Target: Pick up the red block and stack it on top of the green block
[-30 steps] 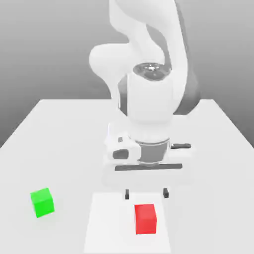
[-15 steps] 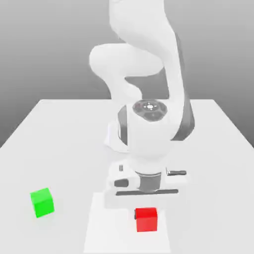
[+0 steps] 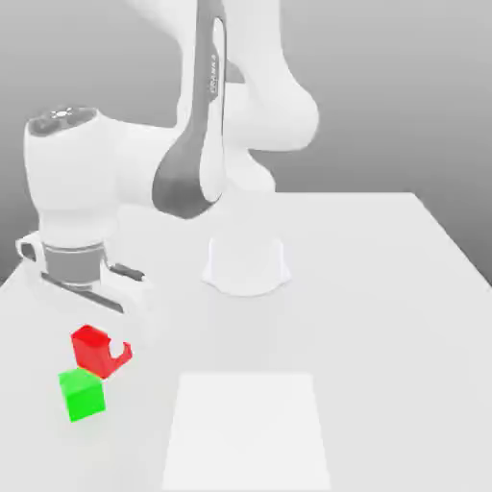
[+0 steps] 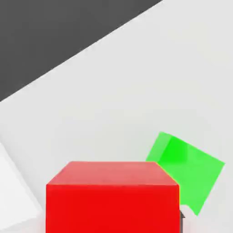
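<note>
The pincer (image 3: 104, 348) is closed on the red block (image 3: 94, 351), holding it up above the tabletop (image 3: 375, 336) at the exterior view's left. In that view part of the block's side is covered by a pale fingertip (image 3: 119, 346). The block is turned at an angle to the exterior view, and in the hand view its top and one side face the camera.

Just beyond the block is the green block (image 3: 83, 394), resting on the tabletop; in the exterior view it appears right below the red one, whose lower edge comes close to its top. Whether the two touch, I cannot tell. The green block is also turned at an angle.

The arm (image 3: 144, 163) reaches over from its base (image 3: 246, 267), near the middle of the exterior view. A white square (image 3: 246, 432) lies on the tabletop at the near edge, well apart from both blocks.
</note>
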Available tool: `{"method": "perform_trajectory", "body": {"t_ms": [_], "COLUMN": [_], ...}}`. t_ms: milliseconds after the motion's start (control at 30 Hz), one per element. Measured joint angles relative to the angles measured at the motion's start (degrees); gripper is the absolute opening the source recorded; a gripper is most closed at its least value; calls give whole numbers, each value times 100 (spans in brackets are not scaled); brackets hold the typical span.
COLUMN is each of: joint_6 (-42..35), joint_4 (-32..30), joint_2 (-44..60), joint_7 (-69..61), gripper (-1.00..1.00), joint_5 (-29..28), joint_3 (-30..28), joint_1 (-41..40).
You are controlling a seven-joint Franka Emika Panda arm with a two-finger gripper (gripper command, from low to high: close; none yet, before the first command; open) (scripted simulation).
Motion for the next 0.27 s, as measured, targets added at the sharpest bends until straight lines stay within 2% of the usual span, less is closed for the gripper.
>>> {"method": "perform_trajectory", "body": {"t_ms": [33,167,200,267], "joint_6": [120,835,952,952], "joint_4": [5,38,44,44], "joint_2": [126,881,1005,1005], "joint_7": [-26,-187,-212,-212], "gripper": [-100,-100,100,100], "joint_5": [51,289,325,325], "joint_3": [48,300,333,333], "joint_1": [-250,-127,-145,-145]}}
